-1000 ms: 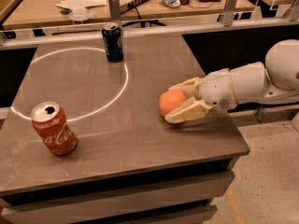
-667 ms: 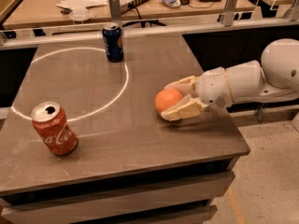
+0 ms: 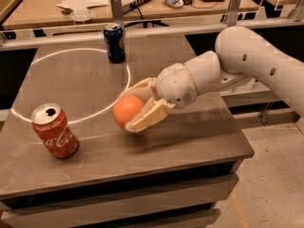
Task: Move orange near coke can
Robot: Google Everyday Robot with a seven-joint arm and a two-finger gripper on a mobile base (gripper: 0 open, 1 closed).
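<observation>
Over the middle of the table (image 3: 199, 144), in the camera view, the gripper (image 3: 129, 112) has carried the orange (image 3: 124, 109) leftward from the right-hand side, its jaws pinching the fruit between them. The orange is now at the edge of the bright ring (image 3: 71, 51), closer to the coke can (image 3: 54, 131) but clearly apart. I judge the carry about half done.

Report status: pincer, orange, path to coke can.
Pincer shut on orange, mid-table. Coke can upright near front edge, gap to orange. Blue can far back, off the path.
</observation>
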